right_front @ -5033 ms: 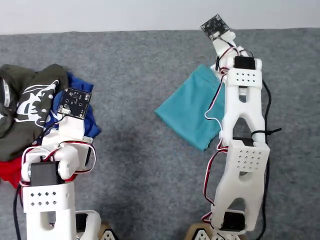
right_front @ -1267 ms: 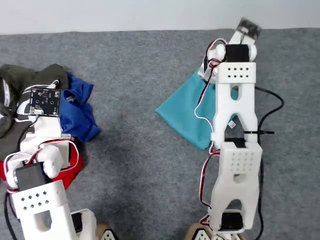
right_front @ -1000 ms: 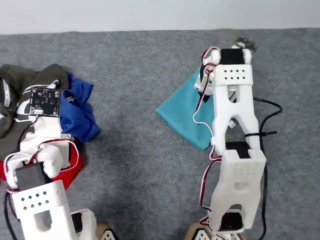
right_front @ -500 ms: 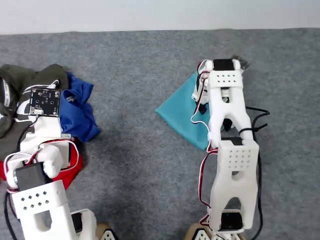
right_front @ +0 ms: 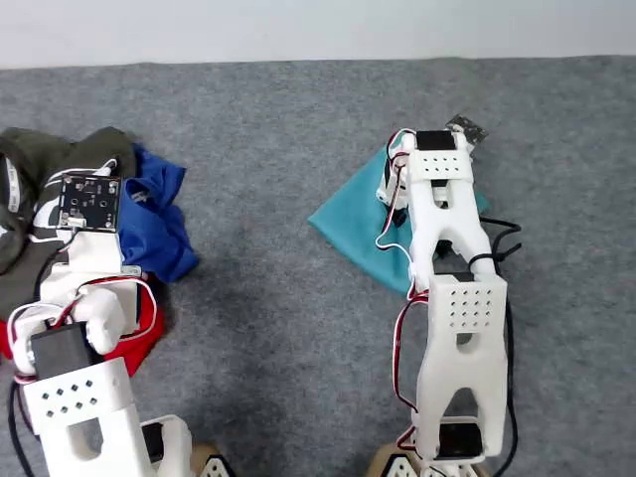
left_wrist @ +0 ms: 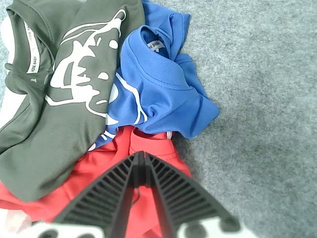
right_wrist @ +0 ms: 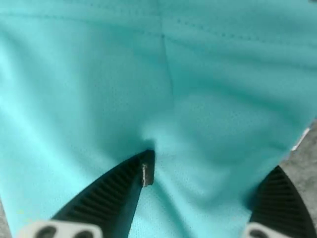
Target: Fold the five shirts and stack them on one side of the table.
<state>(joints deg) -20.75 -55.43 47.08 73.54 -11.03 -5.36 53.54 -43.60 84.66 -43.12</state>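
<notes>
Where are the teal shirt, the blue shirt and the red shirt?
teal shirt [right_front: 348, 224], high view, its uncovered left part.
blue shirt [left_wrist: 161, 91], left wrist view, chest below the collar.
red shirt [left_wrist: 96, 161], left wrist view, a smooth stretch of fabric.

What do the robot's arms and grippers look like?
The left arm and right arm are chunky white plastic with rows of little round holes and black motor blocks at the joints. Red, white and black wires loop along them. Each wrist has a small black circuit board. The left gripper and right gripper have black ridged fingers on white bases.
</notes>
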